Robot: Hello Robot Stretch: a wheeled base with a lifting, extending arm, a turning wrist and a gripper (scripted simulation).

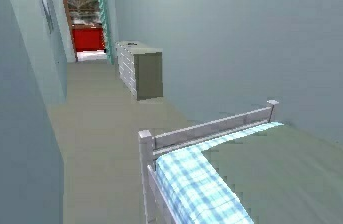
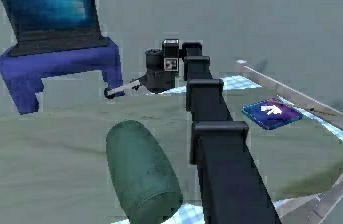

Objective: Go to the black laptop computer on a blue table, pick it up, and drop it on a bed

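A black laptop [image 2: 54, 25] with a blue lit screen stands on a blue table [image 2: 64, 65] at the arm side view's upper left. The dark arm [image 2: 214, 130] reaches up across a bed [image 2: 49, 140] with a green blanket. My gripper [image 2: 114, 91] sits at the arm's far end, its thin fingers just beside the table's near leg. I cannot tell whether it holds anything. The same bed [image 1: 279, 170], with a pale wooden frame and a blue checked sheet, lies at the forward view's lower right.
A dark green bolster [image 2: 144, 170] lies on the blanket left of the arm. A flat blue item [image 2: 271, 112] lies near the bed's right corner. Ahead, a hallway runs past a grey dresser [image 1: 141, 70] toward a red object [image 1: 88, 38] in a doorway.
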